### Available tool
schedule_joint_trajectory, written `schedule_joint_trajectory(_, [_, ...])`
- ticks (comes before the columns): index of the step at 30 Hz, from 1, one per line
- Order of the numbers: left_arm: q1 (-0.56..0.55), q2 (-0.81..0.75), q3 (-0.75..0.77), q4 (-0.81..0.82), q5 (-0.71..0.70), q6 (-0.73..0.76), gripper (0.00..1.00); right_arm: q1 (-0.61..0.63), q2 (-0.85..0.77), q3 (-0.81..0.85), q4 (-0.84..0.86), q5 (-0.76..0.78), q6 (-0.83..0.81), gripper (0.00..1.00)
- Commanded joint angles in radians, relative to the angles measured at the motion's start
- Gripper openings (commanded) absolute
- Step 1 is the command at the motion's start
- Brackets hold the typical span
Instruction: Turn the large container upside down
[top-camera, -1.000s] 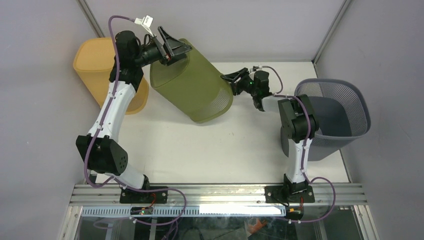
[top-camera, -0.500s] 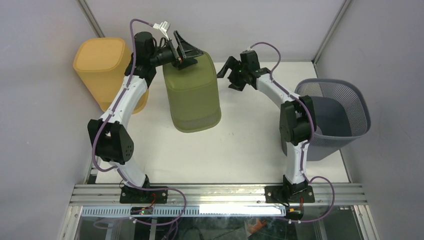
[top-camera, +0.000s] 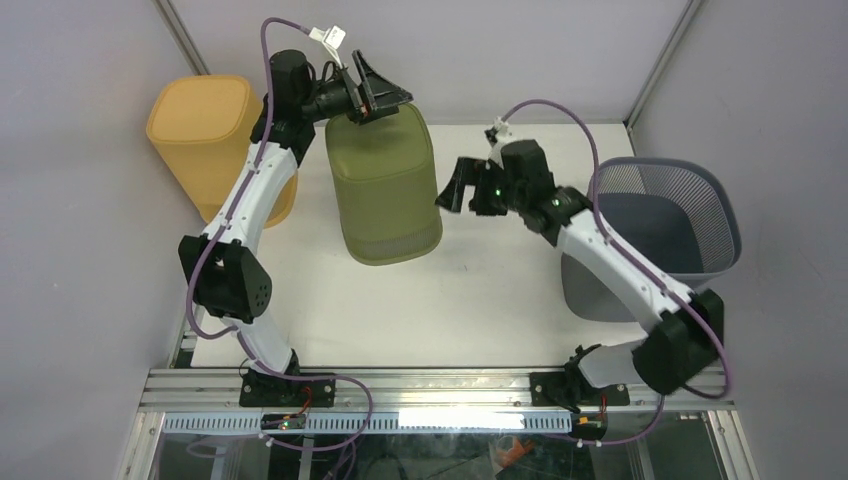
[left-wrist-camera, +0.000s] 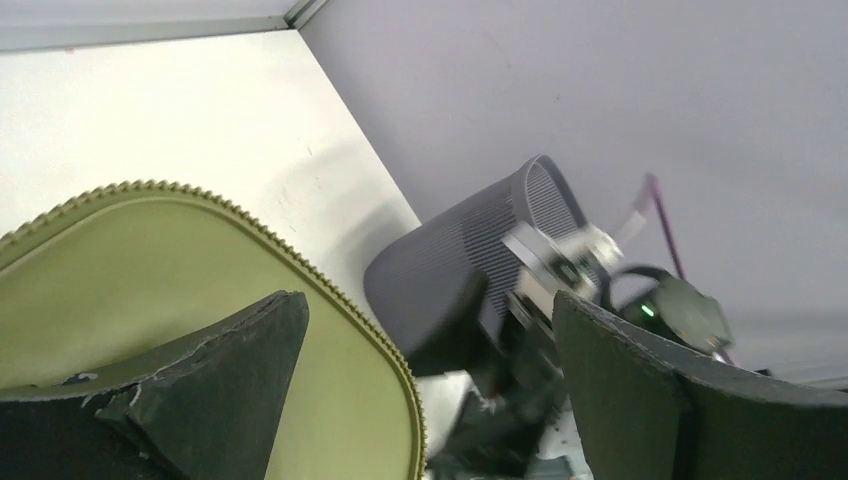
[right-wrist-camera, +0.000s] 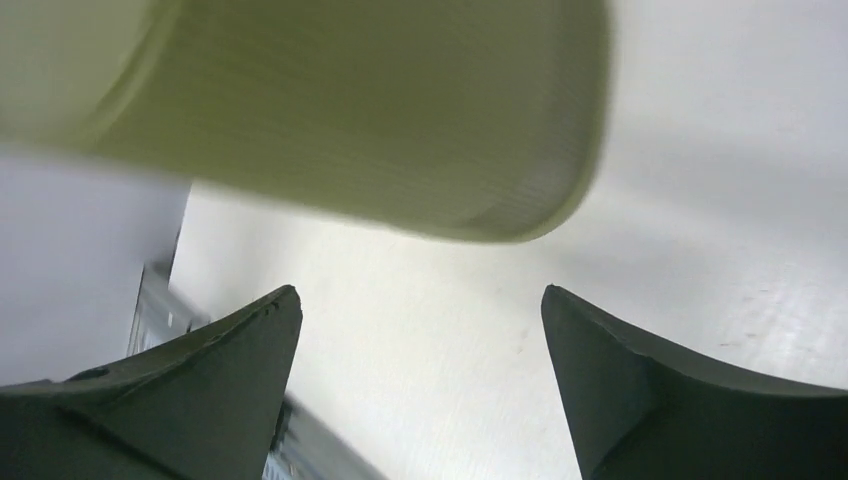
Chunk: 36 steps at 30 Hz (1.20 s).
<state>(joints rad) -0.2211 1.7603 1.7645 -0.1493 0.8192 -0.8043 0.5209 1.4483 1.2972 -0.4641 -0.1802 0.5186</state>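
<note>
The large olive-green container (top-camera: 385, 190) stands mouth-down on the white table (top-camera: 480, 300), its flat base facing up. My left gripper (top-camera: 385, 100) is open just above the back edge of that base. In the left wrist view the base's beaded rim (left-wrist-camera: 330, 300) runs between my spread fingers, left gripper (left-wrist-camera: 430, 310). My right gripper (top-camera: 450, 185) is open and empty, level with the container's right side and a little apart from it. In the right wrist view the container (right-wrist-camera: 330, 110) is blurred above the open right gripper (right-wrist-camera: 420, 300).
An orange bin (top-camera: 205, 130) stands upside down at the back left, beside the left arm. A grey mesh basket (top-camera: 690, 200) stands upright at the right edge, also in the left wrist view (left-wrist-camera: 470, 270). Grey walls close the back and sides.
The green container went from tilted between my grippers to standing mouth-down. The left gripper sank slightly to just above its base. The right arm swung from the back to the container's right side.
</note>
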Motion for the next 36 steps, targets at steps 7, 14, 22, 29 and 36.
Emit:
schedule_joint_trajectory(7, [-0.031, -0.22, -0.01, 0.027, 0.003, 0.271, 0.99, 0.215, -0.139, -0.297, 0.408, -0.058, -0.281, 0.94])
schedule_joint_trajectory(14, [-0.031, -0.358, -0.142, 0.025, -0.069, 0.298, 0.99, 0.19, 0.186, -0.042, 0.447, 0.041, -0.494, 0.97])
schedule_joint_trajectory(22, [-0.031, -0.426, -0.218, 0.009, -0.132, 0.298, 0.99, 0.187, 0.602, 0.48, 0.393, 0.115, -0.246, 0.96])
schedule_joint_trajectory(29, [-0.031, -0.434, -0.247, -0.03, -0.133, 0.33, 0.99, 0.191, 0.56, 0.645, 0.079, 0.224, -0.244, 0.94])
schedule_joint_trajectory(36, [-0.071, -0.357, -0.166, -0.07, -0.027, 0.393, 0.99, 0.128, -0.003, 0.273, 0.029, 0.334, -0.289, 0.96])
